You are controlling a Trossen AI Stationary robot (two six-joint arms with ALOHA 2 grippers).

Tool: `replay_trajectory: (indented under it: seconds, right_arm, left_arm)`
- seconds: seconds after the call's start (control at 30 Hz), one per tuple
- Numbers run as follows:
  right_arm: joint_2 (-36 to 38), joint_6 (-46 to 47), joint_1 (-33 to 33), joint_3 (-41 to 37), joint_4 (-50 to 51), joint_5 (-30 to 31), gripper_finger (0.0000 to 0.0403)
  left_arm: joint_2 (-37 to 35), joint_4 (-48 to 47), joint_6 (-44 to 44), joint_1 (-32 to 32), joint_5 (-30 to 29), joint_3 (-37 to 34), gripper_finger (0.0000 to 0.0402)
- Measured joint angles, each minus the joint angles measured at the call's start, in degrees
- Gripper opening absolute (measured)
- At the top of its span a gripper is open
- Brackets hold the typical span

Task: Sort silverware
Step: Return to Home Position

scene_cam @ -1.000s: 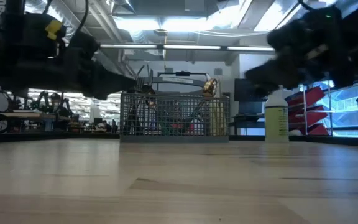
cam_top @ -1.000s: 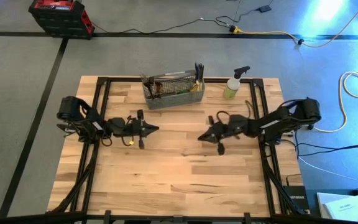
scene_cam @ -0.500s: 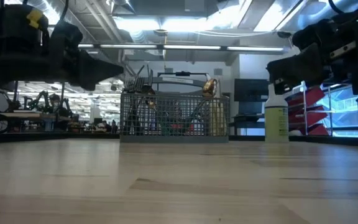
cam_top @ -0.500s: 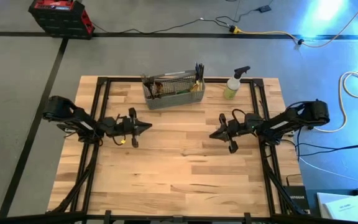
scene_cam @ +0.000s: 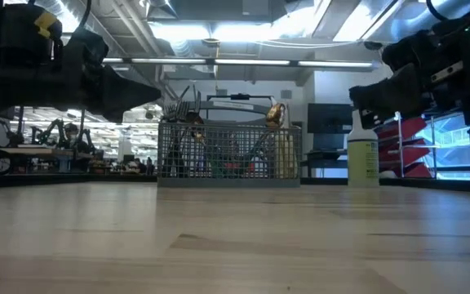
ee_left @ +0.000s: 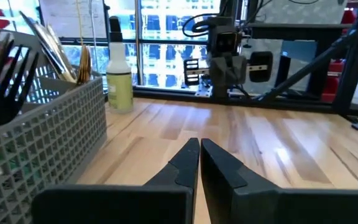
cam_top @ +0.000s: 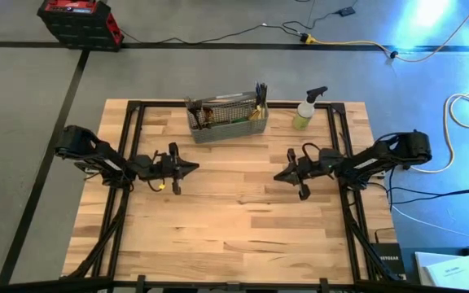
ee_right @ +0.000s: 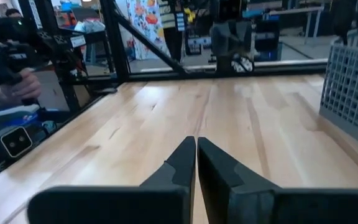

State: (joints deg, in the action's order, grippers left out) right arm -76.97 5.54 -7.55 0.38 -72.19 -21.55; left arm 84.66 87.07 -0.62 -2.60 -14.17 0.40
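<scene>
Silverware with gold-coloured heads and slim handles (cam_top: 205,115) stands bunched inside the grey wire-mesh caddy (cam_top: 230,133) at the far edge of the pale wooden table (cam_top: 234,236). The left gripper (cam_top: 192,166) and right gripper (cam_top: 278,175) hover well apart, fingers pressed nearly together, empty. Sorting looks done; the step in hand seems to be parking, which calls only for folding both arms home

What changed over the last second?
Both arms drew apart, each back toward its own side: the left gripper went leftward and the right gripper rightward, mostly in the first half second. Both are shut and empty; nothing was taken or released. The caddy, the silverware in it and the spray bottle stayed put.
</scene>
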Motion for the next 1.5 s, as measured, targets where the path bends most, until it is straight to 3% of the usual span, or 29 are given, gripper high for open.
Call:
replay_trajectory:
  seconds: [0.17,0.3,0.43,0.57,0.7,0.97,1.13,1.37,1.5]
  right_arm:
    - [0.0,1.2,0.0,0.0,3.8,0.0,0.0001]
    - [0.0,0.7,0.0,0.0,6.8,0.8,0.0001]
    - [0.0,0.7,0.0,0.5,6.4,8.4,0.0001]
    - [0.0,3.6,0.0,0.7,6.5,18.2,0.0001]
    - [0.7,2.7,0.0,0.1,2.8,14.4,0.0001]
    - [7.5,2.3,0.0,0.0,10.4,11.4,0.0001]
    - [15.2,1.8,0.0,0.0,16.0,11.2,0.0001]
    - [28.0,1.4,0.1,0.0,28.9,10.9,0.0001]
    - [34.9,0.1,1.1,0.0,34.1,10.8,0.0001]
  left_arm:
    - [0.0,-0.1,8.3,-0.5,0.0,0.0,0.0000]
    - [0.0,-3.6,7.0,-0.4,0.0,0.0,0.0000]
    - [0.1,-8.1,5.0,-0.2,-0.6,0.0,0.0000]
    - [0.0,-6.9,-0.3,0.4,-2.3,0.0,0.0000]
    - [0.0,-7.3,1.4,0.3,3.0,0.0,0.0000]
    - [-1.3,-12.7,-0.5,0.1,5.0,0.0,0.0000]
    - [-8.5,-16.3,2.5,-1.3,5.4,0.0,0.0000]
    - [-28.0,-41.8,1.6,-3.0,5.0,0.0,0.0000]
    - [-40.4,-51.3,3.7,-5.1,3.0,0.0,0.0000]
